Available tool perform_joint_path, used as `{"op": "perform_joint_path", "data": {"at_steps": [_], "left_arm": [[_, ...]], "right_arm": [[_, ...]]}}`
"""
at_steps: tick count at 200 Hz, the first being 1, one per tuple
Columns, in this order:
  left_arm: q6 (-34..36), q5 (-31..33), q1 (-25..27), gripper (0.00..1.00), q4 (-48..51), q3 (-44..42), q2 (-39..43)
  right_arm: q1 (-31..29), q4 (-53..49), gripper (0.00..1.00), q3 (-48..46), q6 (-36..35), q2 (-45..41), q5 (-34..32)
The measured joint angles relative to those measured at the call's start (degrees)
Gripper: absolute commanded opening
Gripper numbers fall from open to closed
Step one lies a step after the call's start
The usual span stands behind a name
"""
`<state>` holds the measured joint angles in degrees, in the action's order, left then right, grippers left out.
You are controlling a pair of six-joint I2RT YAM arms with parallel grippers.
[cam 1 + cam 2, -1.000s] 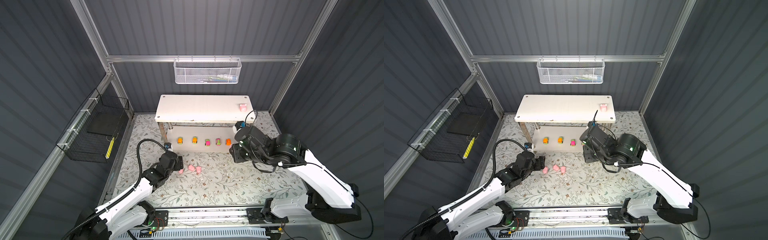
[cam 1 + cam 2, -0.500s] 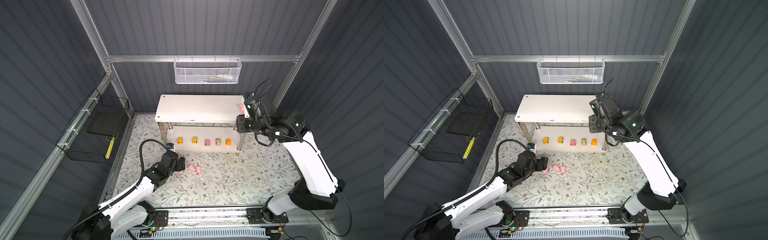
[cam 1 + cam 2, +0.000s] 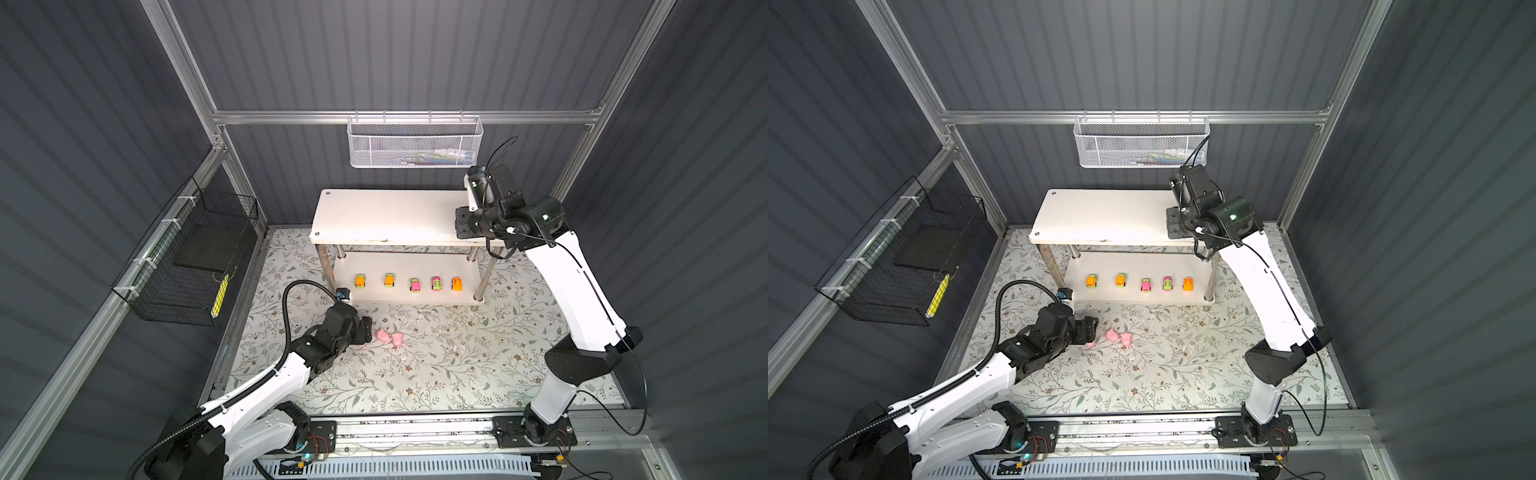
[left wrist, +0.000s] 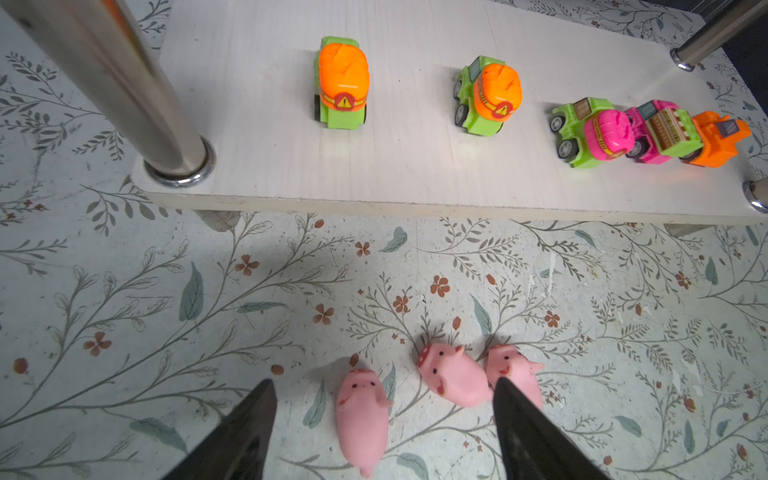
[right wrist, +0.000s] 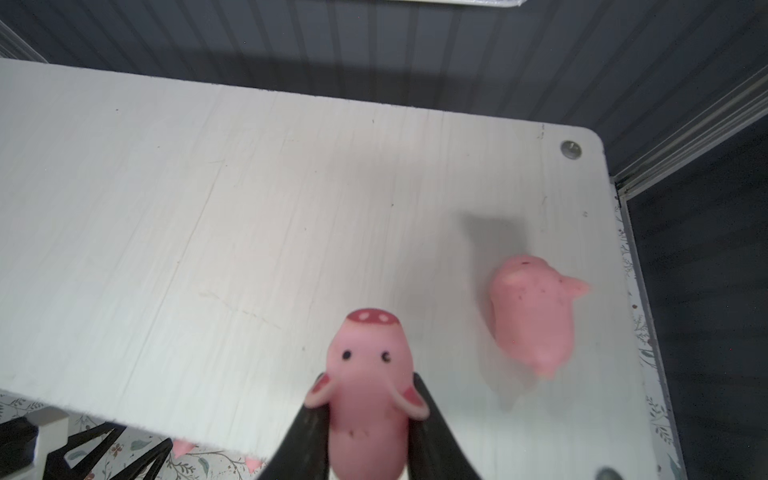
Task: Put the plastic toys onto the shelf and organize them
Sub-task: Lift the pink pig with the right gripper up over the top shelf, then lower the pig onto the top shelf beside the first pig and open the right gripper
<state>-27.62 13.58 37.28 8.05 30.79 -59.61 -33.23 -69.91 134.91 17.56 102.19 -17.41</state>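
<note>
R claw (image 5: 368, 399): grips pig (image 5: 368, 365) | orng car (image 4: 341, 62): "!" triangle sticker (image 4: 344, 101)

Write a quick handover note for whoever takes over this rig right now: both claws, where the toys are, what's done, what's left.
Right claw: shut on the held pig, over the right end of the shelf's top board, not yet released.
Left claw: open, low over the mat. The nearest pig lies between its fingers, ungripped, with two more pigs beside it.
Done: five cars in a row on the lower board; one placed pig lying on the top board.
Left: set down the held pig, then shelve the three mat pigs.
</note>
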Motion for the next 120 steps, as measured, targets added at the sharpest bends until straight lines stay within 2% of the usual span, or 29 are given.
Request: {"op": "perform_joint_path", "data": {"at_steps": [120], "left_arm": [[0.0, -0.7, -0.3, 0.82, 0.0, 0.0, -1.0]], "right_arm": [[3.5, 3.1, 0.32, -1.8, 0.0, 1.5, 3.8]]}}
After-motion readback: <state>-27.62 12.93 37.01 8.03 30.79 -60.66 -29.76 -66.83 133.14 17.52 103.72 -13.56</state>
